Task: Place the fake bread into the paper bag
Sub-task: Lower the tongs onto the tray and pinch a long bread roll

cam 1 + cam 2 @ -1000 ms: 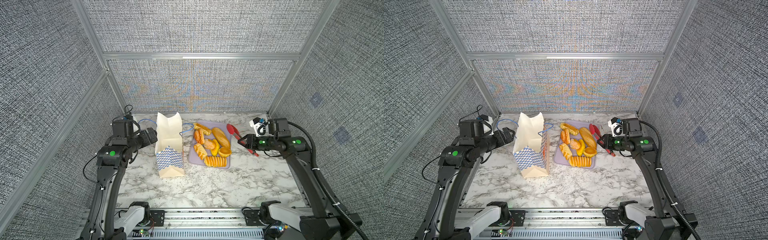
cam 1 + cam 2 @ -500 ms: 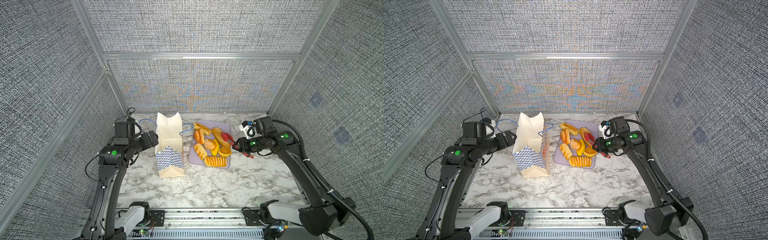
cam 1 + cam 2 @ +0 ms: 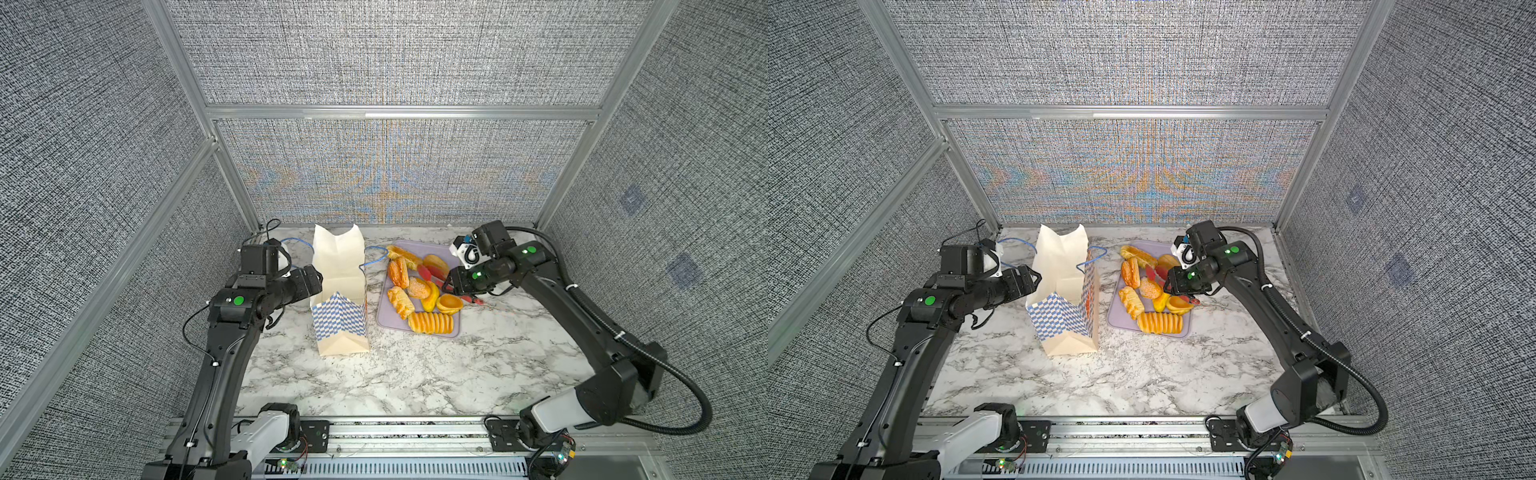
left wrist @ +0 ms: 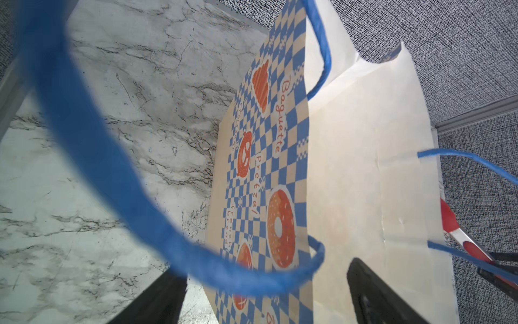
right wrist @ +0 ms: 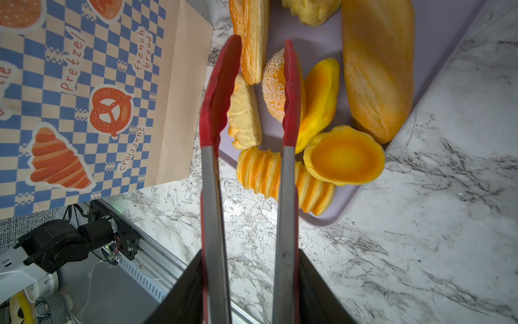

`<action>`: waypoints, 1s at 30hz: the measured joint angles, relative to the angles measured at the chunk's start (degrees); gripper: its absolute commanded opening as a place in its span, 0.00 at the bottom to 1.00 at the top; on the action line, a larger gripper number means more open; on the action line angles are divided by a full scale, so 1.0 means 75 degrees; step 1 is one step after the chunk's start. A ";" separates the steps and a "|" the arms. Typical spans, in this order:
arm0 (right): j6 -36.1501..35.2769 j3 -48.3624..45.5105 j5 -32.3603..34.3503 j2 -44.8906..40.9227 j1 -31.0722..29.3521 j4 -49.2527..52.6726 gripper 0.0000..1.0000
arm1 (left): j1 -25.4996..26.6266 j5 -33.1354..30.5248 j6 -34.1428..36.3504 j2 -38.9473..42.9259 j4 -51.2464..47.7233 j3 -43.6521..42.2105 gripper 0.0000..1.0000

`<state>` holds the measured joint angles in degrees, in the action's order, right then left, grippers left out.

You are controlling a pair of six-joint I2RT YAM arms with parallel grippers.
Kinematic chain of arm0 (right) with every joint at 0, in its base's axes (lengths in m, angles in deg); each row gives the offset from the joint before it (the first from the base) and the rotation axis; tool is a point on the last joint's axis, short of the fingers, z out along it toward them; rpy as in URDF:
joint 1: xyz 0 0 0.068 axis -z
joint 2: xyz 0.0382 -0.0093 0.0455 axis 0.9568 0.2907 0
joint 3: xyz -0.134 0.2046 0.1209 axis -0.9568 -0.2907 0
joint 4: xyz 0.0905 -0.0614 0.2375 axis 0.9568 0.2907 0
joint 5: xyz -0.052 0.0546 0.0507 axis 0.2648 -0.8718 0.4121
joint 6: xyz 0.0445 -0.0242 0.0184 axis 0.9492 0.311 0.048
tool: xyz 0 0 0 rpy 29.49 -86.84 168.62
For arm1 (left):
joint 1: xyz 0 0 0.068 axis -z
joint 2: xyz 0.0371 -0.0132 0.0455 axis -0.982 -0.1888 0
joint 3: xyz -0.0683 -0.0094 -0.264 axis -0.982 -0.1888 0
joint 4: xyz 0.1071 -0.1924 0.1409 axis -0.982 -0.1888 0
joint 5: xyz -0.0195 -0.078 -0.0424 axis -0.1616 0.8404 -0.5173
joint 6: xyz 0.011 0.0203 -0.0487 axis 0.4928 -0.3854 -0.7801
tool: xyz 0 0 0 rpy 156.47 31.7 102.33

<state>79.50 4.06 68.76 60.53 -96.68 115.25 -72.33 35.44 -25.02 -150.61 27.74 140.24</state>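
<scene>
Blue-checked cream paper bag (image 3: 338, 320), red tongs (image 5: 221, 92)

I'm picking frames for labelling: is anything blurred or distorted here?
Left wrist view: the near blue cord handle is a soft blurred band, the paper bag print sharp. Right wrist view: red tongs and fake bread crisp. Both top views: rainbow moiré on the back wall.

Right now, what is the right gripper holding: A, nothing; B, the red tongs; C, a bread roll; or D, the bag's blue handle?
B: in the right wrist view the right gripper clamps the steel arms of the red tongs, whose open red tips point at the fake bread on the tray.
</scene>
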 measured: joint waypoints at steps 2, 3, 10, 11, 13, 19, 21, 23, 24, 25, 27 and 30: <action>-0.0070 0.0274 0.0000 0.0321 -0.0026 -0.0009 0.51 | 0.0035 0.0006 0.0000 -0.0052 0.0096 -0.0058 0.78; -0.0105 0.0411 0.0003 0.0466 -0.0044 -0.0009 0.51 | 0.0047 0.0009 0.0000 -0.0067 0.0134 -0.0090 0.77; -0.0373 0.1408 0.0012 0.1448 -0.0047 0.0064 0.54 | 0.0105 0.0015 -0.0032 0.0000 0.0303 -0.0379 0.64; -0.0408 0.1524 0.0017 0.1565 -0.0047 0.0090 0.54 | 0.0114 -0.0015 -0.0032 0.0015 0.0321 -0.0411 0.62; -0.0472 0.1827 0.0023 0.1856 -0.0047 0.0192 0.54 | 0.0125 -0.0015 -0.0035 0.0026 0.0376 -0.0475 0.57; -0.0592 0.2250 0.0023 0.2425 -0.0073 0.0364 0.57 | 0.0131 -0.0026 -0.0087 0.0026 0.0428 -0.0533 0.49; -0.0612 0.2340 0.0026 0.2565 -0.0108 0.0382 0.58 | 0.0131 -0.0029 -0.0087 0.0026 0.0443 -0.0539 0.49; -0.0638 0.2410 0.0026 0.2684 -0.0146 0.0402 0.59 | 0.0131 -0.0032 -0.0087 0.0023 0.0466 -0.0560 0.48; -0.0656 0.2451 0.0023 0.2748 -0.0152 0.0417 0.59 | 0.0131 -0.0032 -0.0087 0.0023 0.0484 -0.0574 0.48; -0.0662 0.2495 0.0020 0.2806 -0.0157 0.0423 0.59 | 0.0131 -0.0032 -0.0087 0.0023 0.0487 -0.0589 0.48; -0.0691 0.2605 0.0020 0.2938 -0.0172 0.0425 0.59 | 0.0131 -0.0032 -0.0087 0.0023 0.0495 -0.0603 0.48; -0.0752 0.2783 0.0029 0.3144 -0.0213 0.0484 0.59 | 0.0131 -0.0032 -0.0090 0.0023 0.0542 -0.0615 0.48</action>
<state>73.87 24.94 68.98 84.12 -98.27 118.88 -71.34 35.20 -25.70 -150.44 31.81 135.63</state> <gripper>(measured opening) 0.587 0.485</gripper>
